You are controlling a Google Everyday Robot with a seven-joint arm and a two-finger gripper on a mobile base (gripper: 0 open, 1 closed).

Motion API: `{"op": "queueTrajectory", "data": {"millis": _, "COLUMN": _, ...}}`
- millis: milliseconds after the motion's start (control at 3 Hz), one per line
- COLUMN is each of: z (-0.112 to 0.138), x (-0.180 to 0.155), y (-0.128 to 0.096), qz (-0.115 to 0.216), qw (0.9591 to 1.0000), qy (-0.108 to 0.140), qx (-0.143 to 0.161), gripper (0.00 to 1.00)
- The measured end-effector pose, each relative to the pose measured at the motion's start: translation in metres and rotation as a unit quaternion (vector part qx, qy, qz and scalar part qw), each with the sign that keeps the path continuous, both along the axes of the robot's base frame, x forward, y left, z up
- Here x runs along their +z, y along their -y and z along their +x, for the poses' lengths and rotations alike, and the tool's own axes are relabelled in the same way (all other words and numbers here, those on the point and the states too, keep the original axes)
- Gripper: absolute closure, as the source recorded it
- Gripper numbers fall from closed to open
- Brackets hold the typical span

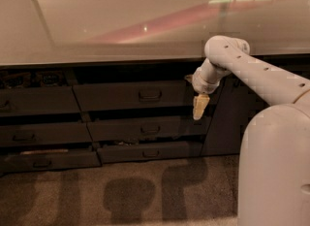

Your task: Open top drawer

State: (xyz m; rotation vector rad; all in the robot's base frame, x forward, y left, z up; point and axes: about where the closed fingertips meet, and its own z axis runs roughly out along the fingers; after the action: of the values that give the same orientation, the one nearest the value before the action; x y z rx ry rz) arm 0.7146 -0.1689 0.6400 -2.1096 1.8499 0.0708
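Observation:
The top drawer (121, 97) is the dark grey-brown front just under the counter in the middle column, with a small dark bail handle (150, 95) at its centre. It sits almost flush with the fronts beside it. My gripper (199, 107) hangs tan and pointing down from the white arm (252, 70). It is at the drawer's right end, to the right of the handle and a little below it, apart from the handle.
Two slimmer drawers (145, 129) (147, 152) lie below the top drawer, and another drawer column (38, 101) is on the left. A plain cabinet door (225, 123) stands on the right. The pale counter (121, 26) overhangs. My arm's bulk (276, 167) fills the lower right above the carpet (121, 196).

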Motion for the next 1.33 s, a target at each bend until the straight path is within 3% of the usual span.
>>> {"op": "queueTrajectory", "data": {"millis": 333, "z": 0.0, "x": 0.0, "y": 0.0, "qz": 0.0, "qw": 1.0, "qy": 0.0, "qx": 0.0, "gripper": 0.0}}
{"op": "queueTrajectory", "data": {"millis": 667, "z": 0.0, "x": -0.0001, "y": 0.0, "qz": 0.0, "qw": 1.0, "qy": 0.0, "qx": 0.0, "gripper": 0.19}}
{"op": "queueTrajectory", "data": {"millis": 1333, "z": 0.0, "x": -0.0001, "y": 0.0, "qz": 0.0, "qw": 1.0, "qy": 0.0, "qx": 0.0, "gripper": 0.65}}
